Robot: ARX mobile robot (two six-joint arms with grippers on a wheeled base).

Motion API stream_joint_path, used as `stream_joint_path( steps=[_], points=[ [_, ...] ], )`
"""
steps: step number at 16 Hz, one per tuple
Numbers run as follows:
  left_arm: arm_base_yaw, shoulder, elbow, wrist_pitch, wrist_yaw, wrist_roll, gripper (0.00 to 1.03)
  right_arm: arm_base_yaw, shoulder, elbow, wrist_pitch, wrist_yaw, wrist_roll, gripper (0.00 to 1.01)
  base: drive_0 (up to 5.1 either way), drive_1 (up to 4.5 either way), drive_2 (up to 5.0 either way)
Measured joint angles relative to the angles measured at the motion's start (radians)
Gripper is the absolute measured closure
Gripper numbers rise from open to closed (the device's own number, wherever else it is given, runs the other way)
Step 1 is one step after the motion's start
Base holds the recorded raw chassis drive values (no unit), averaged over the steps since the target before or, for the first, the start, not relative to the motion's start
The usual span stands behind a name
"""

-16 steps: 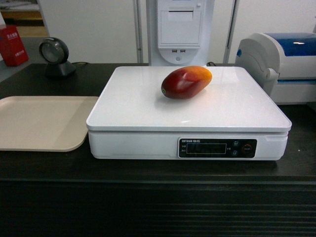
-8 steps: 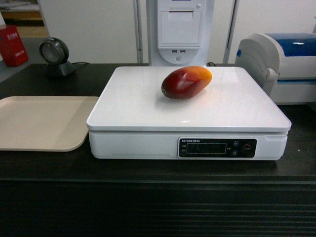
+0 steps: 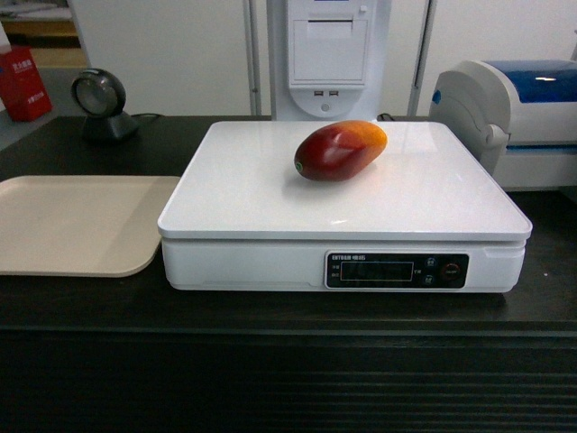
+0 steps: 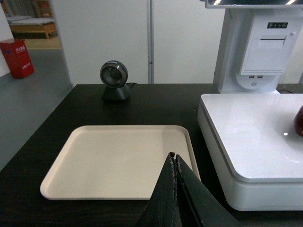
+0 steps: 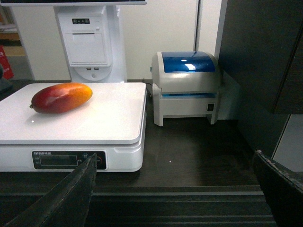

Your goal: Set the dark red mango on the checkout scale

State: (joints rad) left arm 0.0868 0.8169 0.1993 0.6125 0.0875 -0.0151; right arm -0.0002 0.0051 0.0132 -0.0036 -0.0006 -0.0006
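The dark red mango is lying on its side on the white platform of the scale, toward the rear and slightly right of centre in the head view, with nothing touching it. Its long axis is running across the platform and its orange-yellow end is pointing to the right — a flat, stable way for an oval fruit to lie, so I judge it unlikely to roll. The scale is sitting on the black worktop of the checkout, its display strip facing the robot so the reading can be taken from the front.

The left claw is showing its fingers pressed together, holding nothing, and is hanging over the near right corner of the beige tray, beside the scale's left edge. The right claw is standing wide apart and empty, its fingers framing the front edge of the worktop, low and in front of the scale's right corner. Both are sitting well clear of the fruit — sensible, since any contact would be disturbing the weighing.

A white-and-blue printer is standing just to the right of the scale, and a round scanner behind the tray. Judging from this layout, the placement itself looks done.
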Motion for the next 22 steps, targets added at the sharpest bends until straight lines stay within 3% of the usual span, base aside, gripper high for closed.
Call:
stream_joint_path(
  steps=[2, 3, 11, 12, 22],
  points=[
    [-0.081, -0.074, -0.051, -0.023, -0.079, 0.0, 1.01, 0.0, 0.0, 0.0, 0.0, 0.0, 0.0, 0.03, 0.0, 0.0, 0.0],
    [-0.094, -0.106, -0.068, -0.035, -0.075, 0.002, 1.01, 0.0, 0.0, 0.0, 0.0, 0.0, 0.0, 0.03, 0.0, 0.0, 0.0],
    [-0.086, -0.357, -0.159, -0.197, -0.089, 0.001, 1.01, 0.0, 0.0, 0.0, 0.0, 0.0, 0.0, 0.03, 0.0, 0.0, 0.0],
    [-0.086, -0.365, -0.187, -0.146, -0.089, 0.002, 1.01, 0.0, 0.0, 0.0, 0.0, 0.0, 0.0, 0.03, 0.0, 0.0, 0.0],
    [-0.086, -0.607, -0.19, -0.404, -0.089, 0.001, 1.01, 0.0, 0.0, 0.0, 0.0, 0.0, 0.0, 0.03, 0.0, 0.0, 0.0]
  ],
)
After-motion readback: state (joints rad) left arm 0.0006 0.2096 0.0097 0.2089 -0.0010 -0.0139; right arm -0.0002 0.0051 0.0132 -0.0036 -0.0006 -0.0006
